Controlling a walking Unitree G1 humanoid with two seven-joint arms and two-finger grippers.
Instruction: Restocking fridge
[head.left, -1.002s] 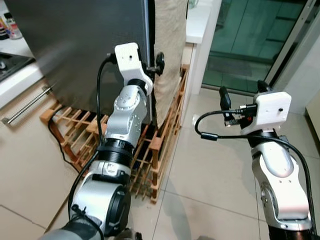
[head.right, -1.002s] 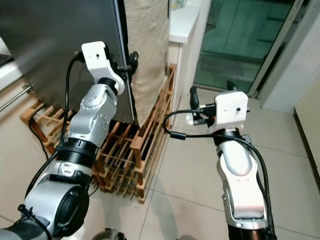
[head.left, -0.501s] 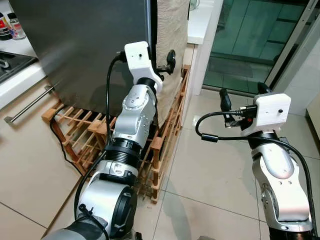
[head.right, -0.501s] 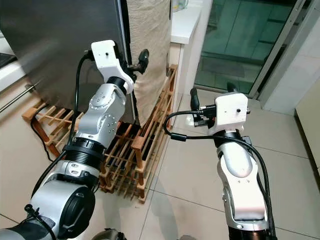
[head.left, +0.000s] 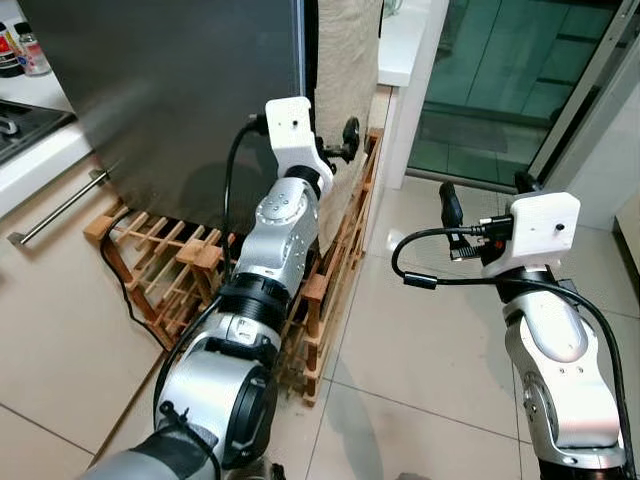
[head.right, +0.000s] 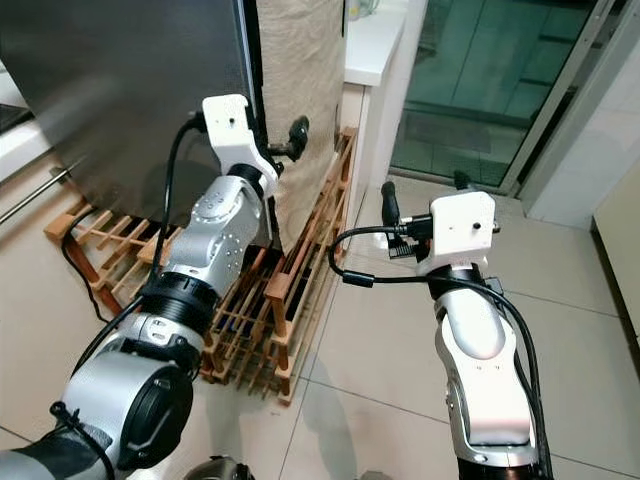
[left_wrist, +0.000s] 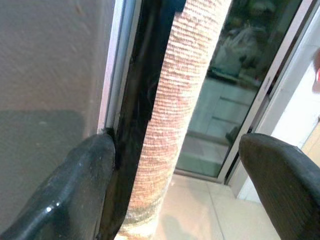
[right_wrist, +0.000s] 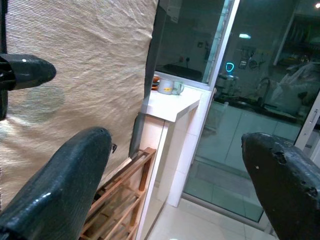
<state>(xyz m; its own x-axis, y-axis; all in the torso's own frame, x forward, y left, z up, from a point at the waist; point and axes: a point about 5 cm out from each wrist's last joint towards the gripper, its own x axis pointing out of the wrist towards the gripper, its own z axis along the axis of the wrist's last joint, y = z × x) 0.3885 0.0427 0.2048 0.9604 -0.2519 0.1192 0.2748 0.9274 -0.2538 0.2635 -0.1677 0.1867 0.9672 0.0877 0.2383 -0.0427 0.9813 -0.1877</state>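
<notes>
left tool (head.left: 338, 150) spread apart at the dark fridge door (head.left: 180, 90) edge, one finger (left_wrist: 75, 195) touching the seam beside the hanging cloth (head.right: 300, 90). right tool (head.right: 420, 205) spread apart, holding nothing, over the tiled floor (head.left: 420, 330). probably heavy, stiff, smooth door; best hooked behind that edge.

Fridge door (head.left: 170, 90) dark brushed metal, matt; cloth (head.left: 345, 60) beige, coarse weave; rack (head.left: 335, 260) bare wood; floor (head.left: 420, 340) glossy tile.

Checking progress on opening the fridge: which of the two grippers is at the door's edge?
The left gripper, raised at the dark fridge door, with one finger touching its edge. The right gripper hangs over the floor, apart.
</notes>
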